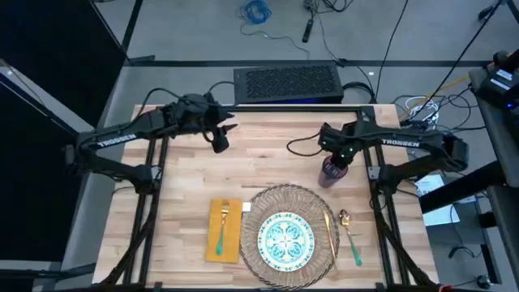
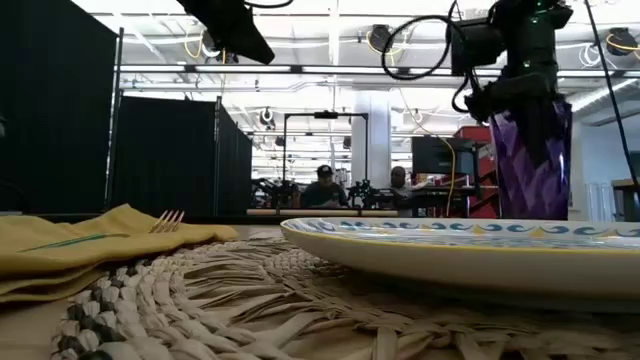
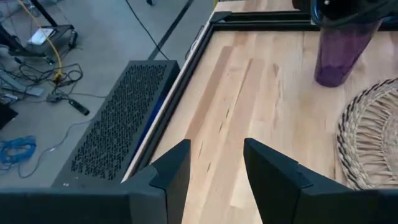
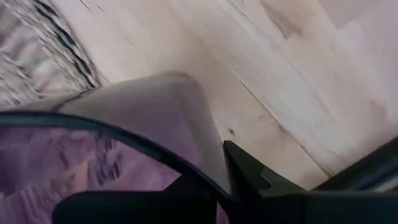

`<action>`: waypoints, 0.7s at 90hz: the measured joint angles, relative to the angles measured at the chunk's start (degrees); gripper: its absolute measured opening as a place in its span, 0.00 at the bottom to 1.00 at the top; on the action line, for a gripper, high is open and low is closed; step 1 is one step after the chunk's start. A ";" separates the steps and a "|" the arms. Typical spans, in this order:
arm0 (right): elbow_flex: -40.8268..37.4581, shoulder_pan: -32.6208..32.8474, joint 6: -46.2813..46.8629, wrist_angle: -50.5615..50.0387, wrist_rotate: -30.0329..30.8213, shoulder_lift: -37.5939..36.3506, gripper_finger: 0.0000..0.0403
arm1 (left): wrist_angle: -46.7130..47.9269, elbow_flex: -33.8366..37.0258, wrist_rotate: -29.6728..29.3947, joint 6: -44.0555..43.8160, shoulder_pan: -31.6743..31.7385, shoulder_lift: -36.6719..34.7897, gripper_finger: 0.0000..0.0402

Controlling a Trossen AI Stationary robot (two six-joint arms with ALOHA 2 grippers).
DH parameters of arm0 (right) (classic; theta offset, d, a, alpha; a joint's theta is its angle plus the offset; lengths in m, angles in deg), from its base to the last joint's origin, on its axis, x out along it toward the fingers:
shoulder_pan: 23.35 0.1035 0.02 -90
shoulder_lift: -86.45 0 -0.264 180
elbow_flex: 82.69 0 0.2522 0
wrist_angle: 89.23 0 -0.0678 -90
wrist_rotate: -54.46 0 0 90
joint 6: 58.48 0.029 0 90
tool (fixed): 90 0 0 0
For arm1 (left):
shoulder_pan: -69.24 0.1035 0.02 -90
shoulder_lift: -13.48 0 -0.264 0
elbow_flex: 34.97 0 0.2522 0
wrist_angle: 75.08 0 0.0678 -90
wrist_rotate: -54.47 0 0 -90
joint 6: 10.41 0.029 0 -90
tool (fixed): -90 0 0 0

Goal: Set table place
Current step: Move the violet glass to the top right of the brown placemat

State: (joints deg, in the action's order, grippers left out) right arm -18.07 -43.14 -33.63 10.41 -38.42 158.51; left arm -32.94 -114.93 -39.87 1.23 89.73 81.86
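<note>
Beside placemat (image 1: 285,235) (rt side): spoon (image 1: 329,172), knife (image 1: 329,229).

We find bare light-wood tabletop (image 1: 268,134) along its far edge; the round woven wicker placemat (image 1: 289,234) crowds the near edge.

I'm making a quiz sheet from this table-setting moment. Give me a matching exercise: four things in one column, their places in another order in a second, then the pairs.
Things:
1. fork
2. plate
3. purple cup
4. spoon

Places:
A. in the right gripper, beyond the placemat
B. on the table, right of the placemat
C. on the yellow napkin
D. centred on the placemat

Pairs: 1-C, 2-D, 3-A, 4-B
</note>
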 joint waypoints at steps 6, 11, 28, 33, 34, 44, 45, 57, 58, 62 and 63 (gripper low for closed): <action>-0.56 0.00 0.05 -0.04 0.02 0.00 0.01 | 0.02 0.00 0.04 -0.27 0.00 0.00 0.34; -0.79 0.00 0.05 0.43 0.22 0.11 0.04 | 0.02 0.00 0.04 -0.39 0.00 0.00 0.34; -0.99 0.02 -0.45 2.23 -0.04 0.32 0.16 | 0.19 0.00 0.11 -0.63 -0.11 0.00 0.34; -0.87 0.02 -0.80 2.14 -0.03 0.33 0.20 | 0.14 0.00 0.15 -0.76 -0.11 0.00 0.34; -0.86 0.02 -0.89 2.14 -0.04 0.35 0.21 | 0.16 0.00 0.15 -0.76 -0.11 0.00 0.34; 0.17 0.02 -1.60 2.13 -0.08 0.35 0.29 | 0.12 0.00 0.15 -0.76 -0.11 0.00 0.34; 0.32 0.02 -1.65 2.14 -0.08 0.35 0.30 | 0.09 0.00 0.15 -0.76 -0.11 0.00 0.34; 2.84 0.02 -2.49 2.03 -0.09 0.35 0.39 | 0.06 0.00 0.15 -0.76 -0.11 0.00 0.34; 3.12 0.02 -2.59 1.98 -0.10 0.35 0.39 | 0.07 0.00 0.15 -0.76 -0.11 0.00 0.34; 4.27 0.02 -2.91 1.58 -0.10 0.35 0.42 | 0.04 0.00 0.15 -0.76 -0.11 0.00 0.34; 4.57 0.02 -2.97 1.47 -0.10 0.35 0.43 | 0.04 0.00 0.15 -0.76 -0.11 0.00 0.34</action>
State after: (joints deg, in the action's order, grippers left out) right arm -13.50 -43.12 -36.60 11.87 -38.52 158.85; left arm -32.89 -114.93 -39.72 0.46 89.62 81.86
